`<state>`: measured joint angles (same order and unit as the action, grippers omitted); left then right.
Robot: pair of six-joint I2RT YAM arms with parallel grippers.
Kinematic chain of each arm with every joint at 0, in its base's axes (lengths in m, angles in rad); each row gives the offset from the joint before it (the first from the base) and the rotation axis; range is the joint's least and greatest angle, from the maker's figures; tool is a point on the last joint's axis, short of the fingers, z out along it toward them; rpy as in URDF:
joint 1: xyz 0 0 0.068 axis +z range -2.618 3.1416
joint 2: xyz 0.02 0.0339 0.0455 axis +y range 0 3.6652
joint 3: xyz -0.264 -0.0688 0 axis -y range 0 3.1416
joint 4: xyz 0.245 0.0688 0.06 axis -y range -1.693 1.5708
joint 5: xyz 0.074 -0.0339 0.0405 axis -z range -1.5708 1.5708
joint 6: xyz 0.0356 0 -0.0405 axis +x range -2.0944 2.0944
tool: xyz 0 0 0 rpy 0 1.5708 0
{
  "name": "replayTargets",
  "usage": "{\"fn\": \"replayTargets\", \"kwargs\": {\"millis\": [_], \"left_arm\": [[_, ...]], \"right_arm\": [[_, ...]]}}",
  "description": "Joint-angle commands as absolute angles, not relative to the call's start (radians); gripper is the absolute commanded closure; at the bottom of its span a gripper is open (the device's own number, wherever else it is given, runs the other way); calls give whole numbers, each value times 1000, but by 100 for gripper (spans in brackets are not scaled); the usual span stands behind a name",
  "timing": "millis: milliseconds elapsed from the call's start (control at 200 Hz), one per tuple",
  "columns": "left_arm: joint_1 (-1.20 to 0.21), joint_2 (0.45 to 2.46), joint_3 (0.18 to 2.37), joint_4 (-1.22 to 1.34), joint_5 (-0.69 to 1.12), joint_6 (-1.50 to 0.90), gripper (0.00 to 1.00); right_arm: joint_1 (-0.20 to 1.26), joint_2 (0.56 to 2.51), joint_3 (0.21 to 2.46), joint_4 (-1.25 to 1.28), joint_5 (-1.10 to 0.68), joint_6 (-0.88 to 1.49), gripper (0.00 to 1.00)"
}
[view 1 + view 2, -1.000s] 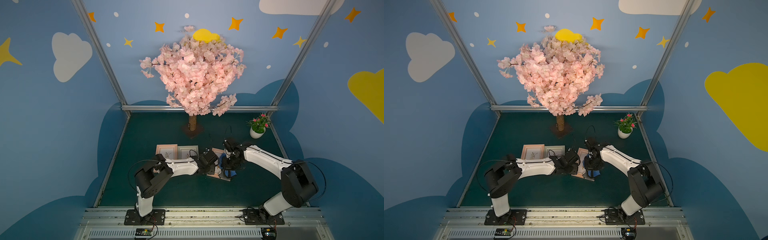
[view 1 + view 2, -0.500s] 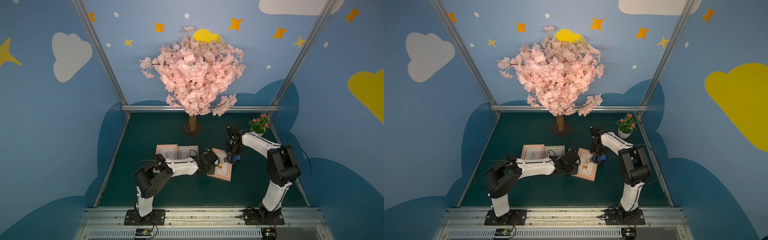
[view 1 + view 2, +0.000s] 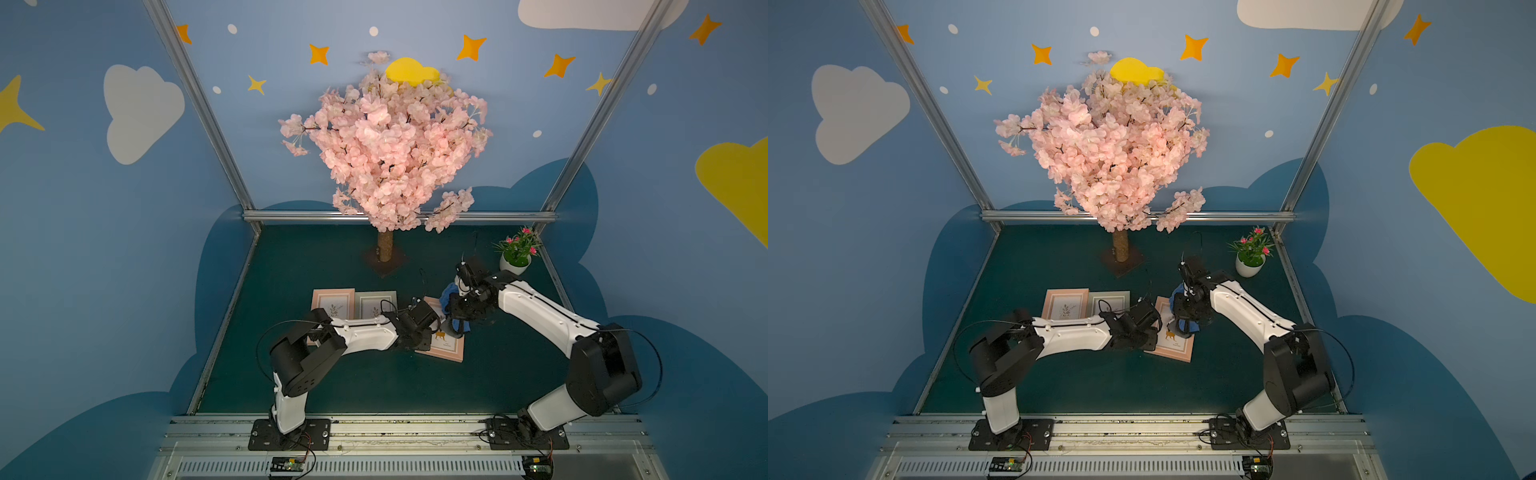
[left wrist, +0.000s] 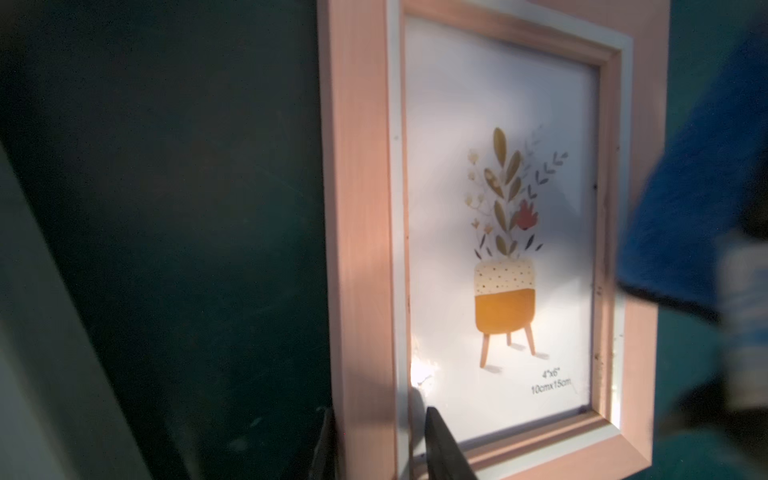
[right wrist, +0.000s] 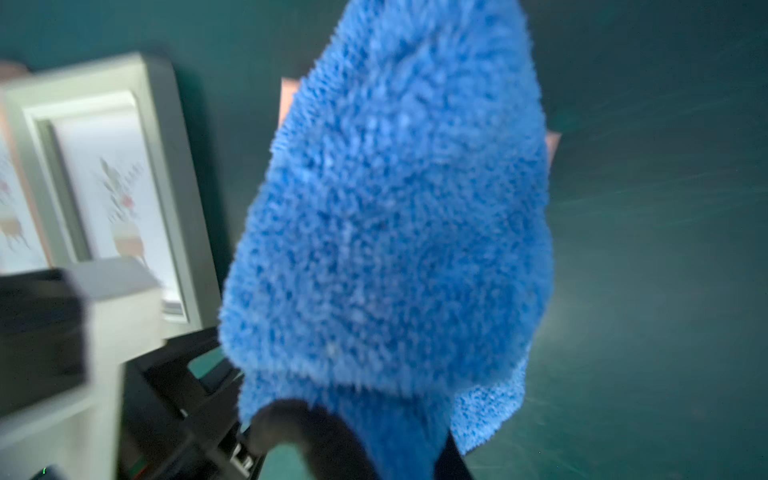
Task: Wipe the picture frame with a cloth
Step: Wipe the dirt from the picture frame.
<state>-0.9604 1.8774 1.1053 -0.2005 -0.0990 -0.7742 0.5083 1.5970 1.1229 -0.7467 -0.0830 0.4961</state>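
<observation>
The picture frame [image 3: 446, 347] [image 3: 1177, 347], pink with a potted-plant print, lies flat on the green table in both top views. In the left wrist view my left gripper [image 4: 378, 449] straddles the near side rail of the picture frame [image 4: 357, 208], one finger at the outer edge and a narrow gap showing at the inner finger. In both top views the left gripper [image 3: 432, 330] [image 3: 1156, 328] sits at the frame's left edge. My right gripper [image 5: 386, 457] [image 3: 457, 320] is shut on the blue cloth [image 5: 395, 208] [image 3: 451, 297] [image 3: 1190, 328], which hangs over the frame's far right corner.
A second pink frame [image 3: 332, 305] and a grey-green frame [image 3: 376, 303] [image 5: 112, 187] lie side by side left of the task frame. The blossom tree's trunk [image 3: 385, 245] stands at the back centre, and a small potted plant [image 3: 515, 257] at the back right.
The right gripper swung the cloth off the frame toward the potted plant, then came back over the frame's far right corner. The left jaws have widened slightly around the rail.
</observation>
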Motion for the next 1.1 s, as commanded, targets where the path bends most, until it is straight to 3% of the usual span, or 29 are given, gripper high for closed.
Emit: {"fn": "replayTargets", "kwargs": {"millis": [0,235,415,571,716,956,1091], "left_arm": [[-969,1878,1101,-225,-19,-788,63],[-968,1894,1072,-183,12,-812,70],[-968,1907,1068,-186,4,-821,72],[-968,1915,1074,-199,-5,-819,72],[-968,1916,1069,-221,-25,-825,72],[-968,1921,1065,-233,-33,-826,72],[-968,1919,1068,-236,-35,-825,72]], "right_arm": [[489,1664,1114,-705,-89,503,100],[399,1690,1193,-778,25,450,100],[456,1699,1293,-763,-47,445,100],[516,1815,1336,-714,-131,478,100],[498,1898,1356,-732,-73,480,100],[425,1812,1330,-807,53,460,100],[455,1817,1346,-791,12,465,100]]}}
